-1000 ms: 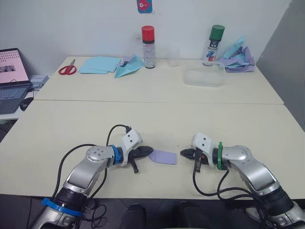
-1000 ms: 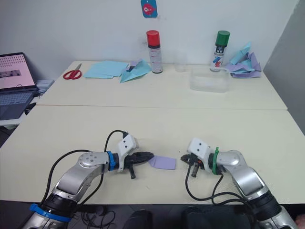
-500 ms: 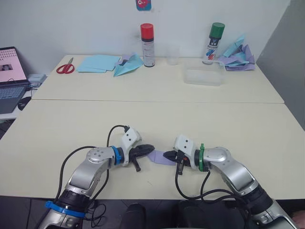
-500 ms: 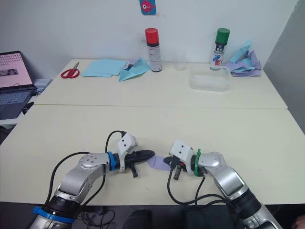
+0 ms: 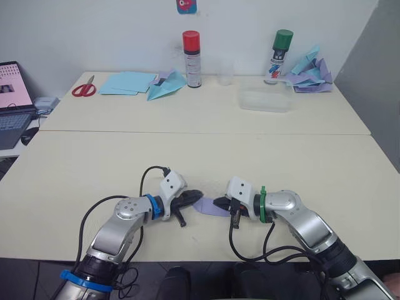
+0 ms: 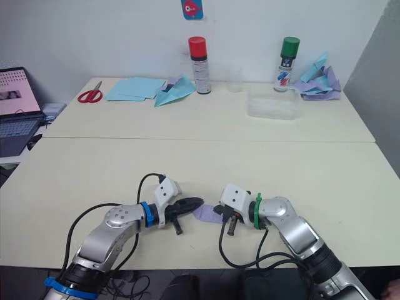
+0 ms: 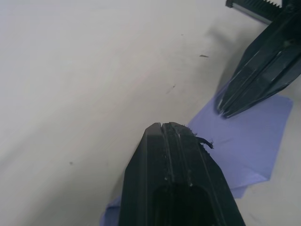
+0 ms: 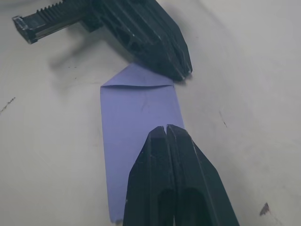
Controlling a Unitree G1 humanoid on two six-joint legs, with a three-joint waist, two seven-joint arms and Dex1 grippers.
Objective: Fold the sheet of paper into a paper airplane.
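The sheet of paper (image 5: 207,207) is pale lavender and lies flat near the table's front edge, folded into a narrow strip (image 8: 136,113) with one pointed end. My left gripper (image 5: 197,196) is shut, its tip resting at the pointed left end (image 7: 171,126). My right gripper (image 5: 217,203) is shut too, and its closed tip (image 8: 167,128) presses down on the strip's right part. The two tips face each other a short gap apart across the paper (image 7: 249,141).
At the back of the far table stand a red-capped can (image 5: 192,50), a clear cup (image 5: 226,72) and a green-capped can (image 5: 279,55). Light blue sheets (image 5: 128,82), a blue plane (image 5: 164,87), scissors (image 5: 82,89), a clear box (image 5: 264,100), a crumpled heap (image 5: 309,69) and a laptop (image 5: 12,94) lie around.
My right gripper has moved left, from beside the paper's right edge onto the paper. The left gripper has stayed at the paper's left end.
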